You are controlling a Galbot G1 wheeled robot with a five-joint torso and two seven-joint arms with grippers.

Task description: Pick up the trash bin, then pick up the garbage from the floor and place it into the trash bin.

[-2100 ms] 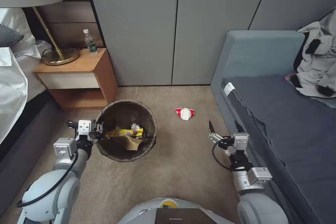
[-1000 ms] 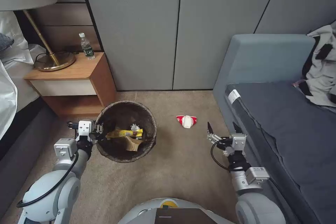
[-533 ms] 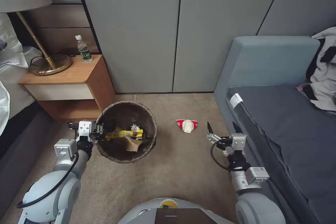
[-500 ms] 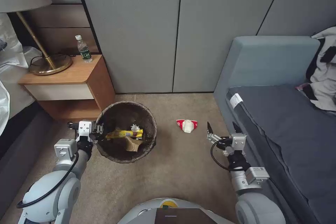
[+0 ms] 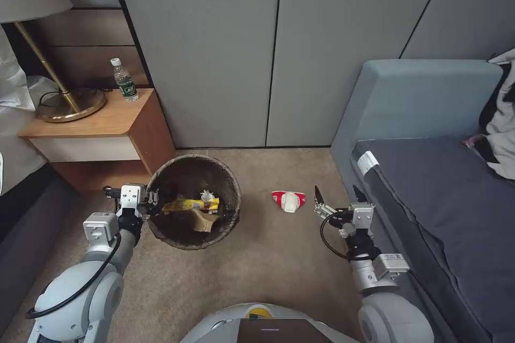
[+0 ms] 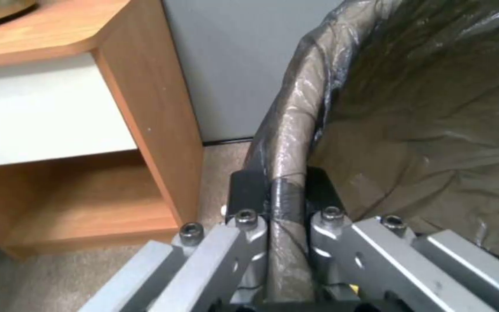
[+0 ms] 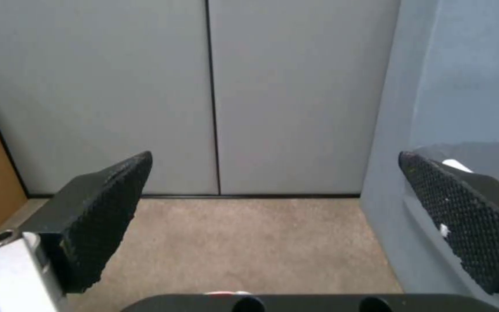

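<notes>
While the robot faces the grey wall panels, things stand so:
Left gripper (image 5: 154, 197): left of centre in the head view, fingers pinched on the rim of the trash bin (image 5: 228, 171).
Trash bin: lower centre-left, beside the wooden nightstand (image 5: 96, 123); a yellow wrapper (image 5: 192, 204) and a brown paper bag (image 5: 203, 218) lie inside.
Right gripper (image 5: 338, 197): lower right, fingers spread wide, holding nothing, close to the sofa (image 5: 429, 182).
Red-and-white packet (image 5: 288, 200): on the carpet (image 5: 268, 257), between bin and right gripper.
Bottle (image 5: 124, 79): upper left, upright on the nightstand.

Right gripper (image 7: 278, 225) fingers spread wide above beige carpet (image 7: 249, 242), facing grey wall panels (image 7: 215, 86).
</notes>
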